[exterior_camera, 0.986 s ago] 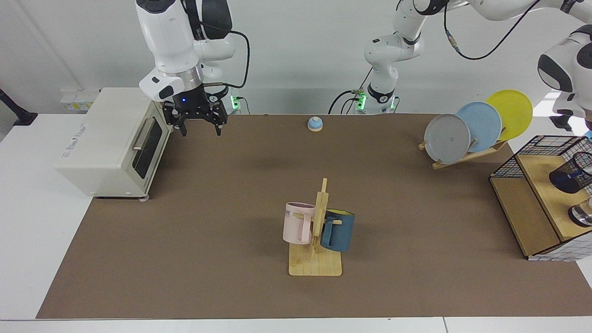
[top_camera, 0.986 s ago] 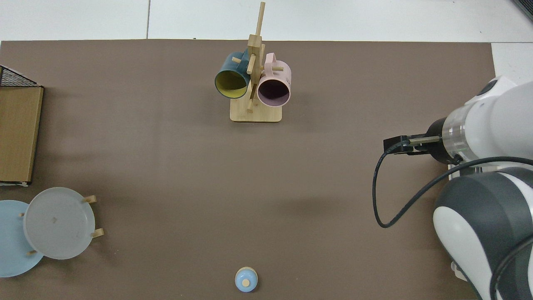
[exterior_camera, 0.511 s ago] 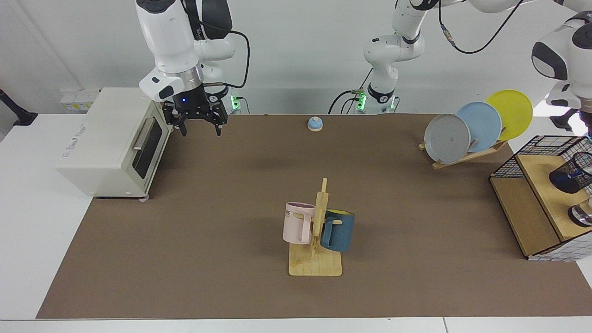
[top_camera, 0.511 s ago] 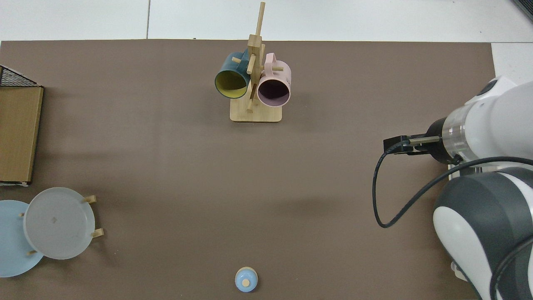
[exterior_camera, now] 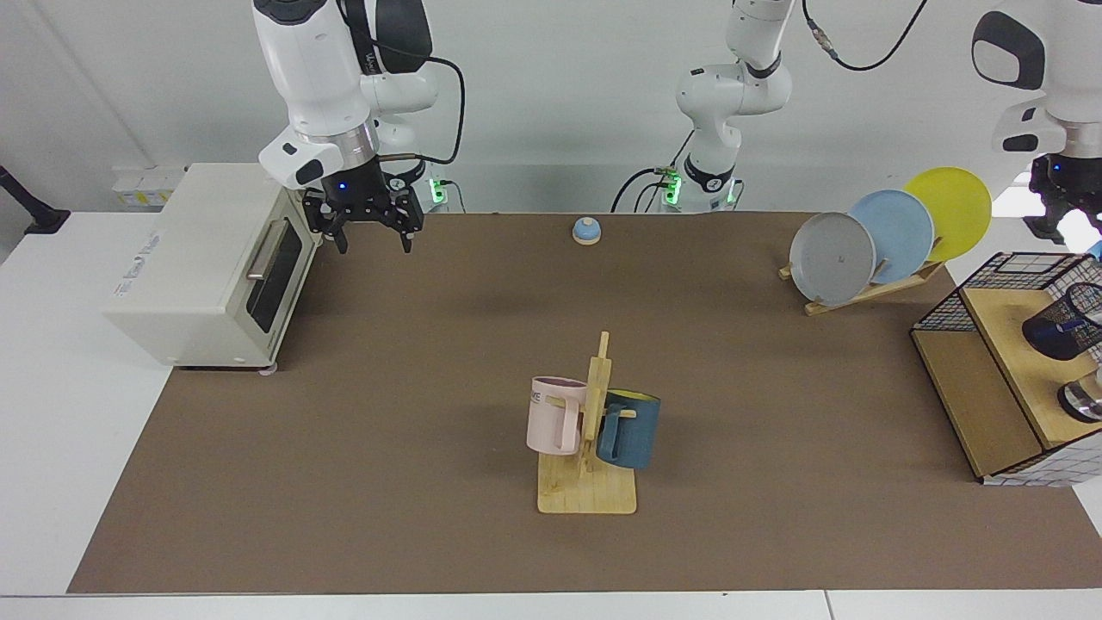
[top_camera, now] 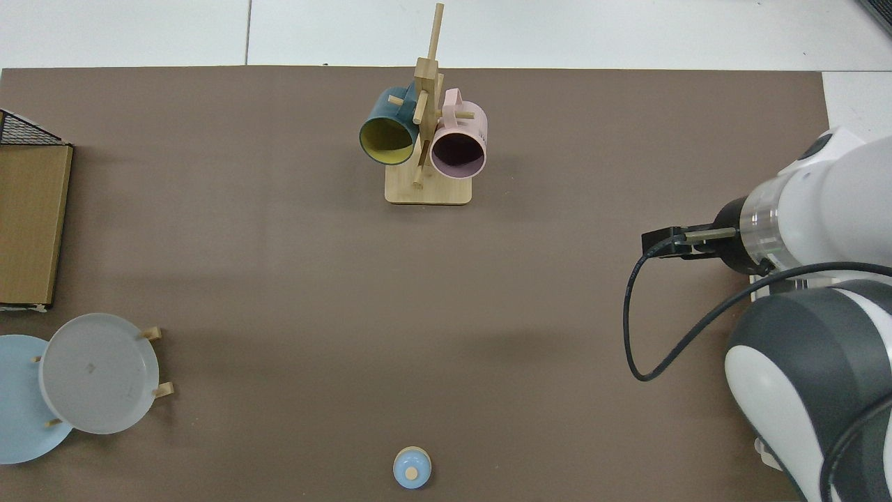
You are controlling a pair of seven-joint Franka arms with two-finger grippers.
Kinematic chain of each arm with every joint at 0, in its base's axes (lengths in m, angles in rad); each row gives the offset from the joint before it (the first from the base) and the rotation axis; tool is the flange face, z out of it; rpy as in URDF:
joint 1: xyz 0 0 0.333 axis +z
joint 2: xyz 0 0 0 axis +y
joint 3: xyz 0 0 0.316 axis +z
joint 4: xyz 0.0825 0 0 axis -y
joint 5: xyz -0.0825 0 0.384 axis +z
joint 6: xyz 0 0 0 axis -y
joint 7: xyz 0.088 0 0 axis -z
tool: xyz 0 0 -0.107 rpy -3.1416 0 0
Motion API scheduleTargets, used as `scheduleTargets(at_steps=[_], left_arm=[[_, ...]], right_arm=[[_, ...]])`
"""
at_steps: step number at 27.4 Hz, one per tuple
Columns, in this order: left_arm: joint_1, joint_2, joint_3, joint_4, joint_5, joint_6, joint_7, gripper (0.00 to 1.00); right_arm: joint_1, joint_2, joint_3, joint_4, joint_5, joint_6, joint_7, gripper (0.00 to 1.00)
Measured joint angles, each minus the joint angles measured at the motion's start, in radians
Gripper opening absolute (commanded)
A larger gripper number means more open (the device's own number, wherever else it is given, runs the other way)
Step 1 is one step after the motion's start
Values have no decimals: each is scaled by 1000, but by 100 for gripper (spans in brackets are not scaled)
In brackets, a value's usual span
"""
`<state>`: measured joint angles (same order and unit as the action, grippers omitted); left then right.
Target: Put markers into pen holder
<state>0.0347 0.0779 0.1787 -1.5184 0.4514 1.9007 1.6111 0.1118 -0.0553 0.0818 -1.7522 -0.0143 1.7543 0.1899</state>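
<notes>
Glossy white arms, dark joints, looping black cables

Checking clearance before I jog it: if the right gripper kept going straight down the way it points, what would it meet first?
Probably the bare brown mat: the right gripper hangs open, fingers down, beside the toaster oven. Nothing shows beneath it, though depth is unclear.

Matt brown mat [exterior_camera: 430,387] over a smooth white table [exterior_camera: 52,413]. Pale wooden mug rack [exterior_camera: 590,465] bearing satin-glazed pink mug [exterior_camera: 555,415] and teal mug [exterior_camera: 628,429]. Black wire-mesh pen holder [exterior_camera: 1063,323] on a wooden shelf [exterior_camera: 1003,344]. Glossy white plastic arm shells; matt black right gripper [exterior_camera: 368,234].
</notes>
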Motion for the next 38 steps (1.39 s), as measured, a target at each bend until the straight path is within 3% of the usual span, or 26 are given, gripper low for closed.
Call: scheduleTargets(at_steps=[10, 21, 28, 38], left_arm=[[-18, -6, -99, 0, -124, -134, -339, 100], [-27, -29, -198, 0, -294, -310, -899, 100], [-28, -43, -241, 0, -337, -417, -1218, 100], [-28, -70, -253, -1, -454, -474, -1345, 100]], right_arm=[[0, 0, 0, 0, 0, 0, 0, 100], [0, 0, 1, 0, 0, 0, 0, 100], [3, 0, 5, 0, 0, 0, 0, 100], [3, 0, 5, 0, 0, 0, 0, 100]])
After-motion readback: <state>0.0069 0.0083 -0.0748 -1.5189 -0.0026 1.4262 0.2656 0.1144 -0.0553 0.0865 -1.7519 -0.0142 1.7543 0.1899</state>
